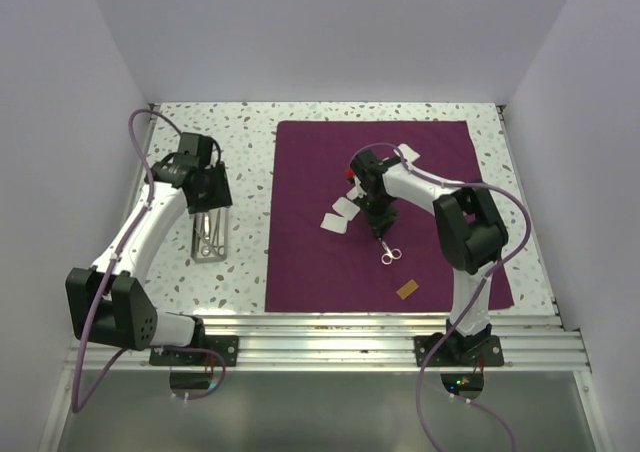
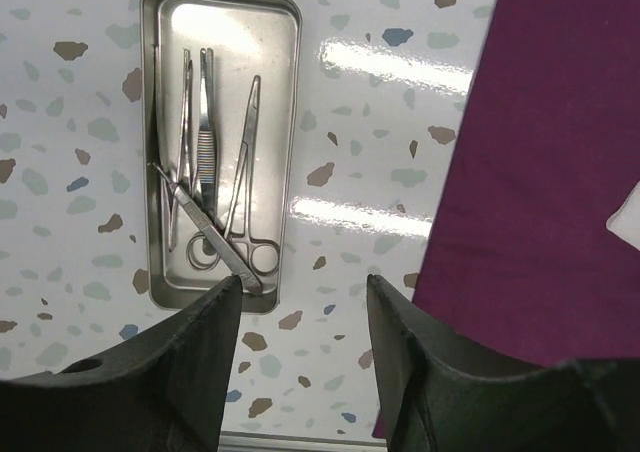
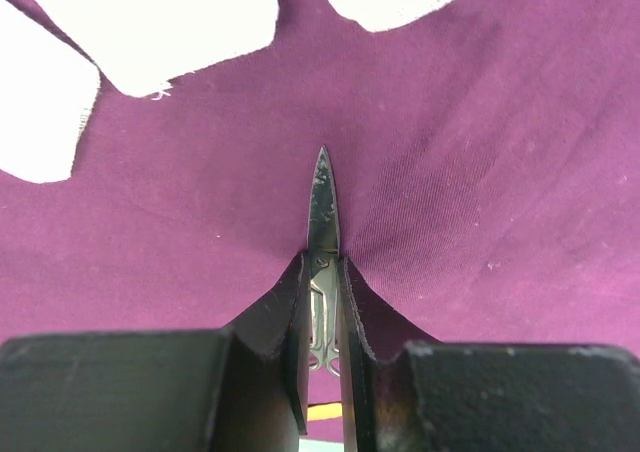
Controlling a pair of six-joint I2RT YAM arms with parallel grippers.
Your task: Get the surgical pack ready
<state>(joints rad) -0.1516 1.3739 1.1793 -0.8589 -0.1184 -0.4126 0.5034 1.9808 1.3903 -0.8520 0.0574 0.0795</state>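
While the left gripper [image 2: 300, 292] hangs part open and empty above the steel tray [image 2: 293, 122] by the worktop's [image 1: 240, 262] left edge, the right gripper [image 3: 322, 264] pinches the blades of the scissors [image 3: 322, 197], which lie near the middle of the purple cloth [image 1: 450, 172]. Gauze squares [image 1: 343, 212] already lie on the spread cloth. The forceps [image 2: 205, 142] sit in the tray, off the cloth, and folding appears not yet begun.
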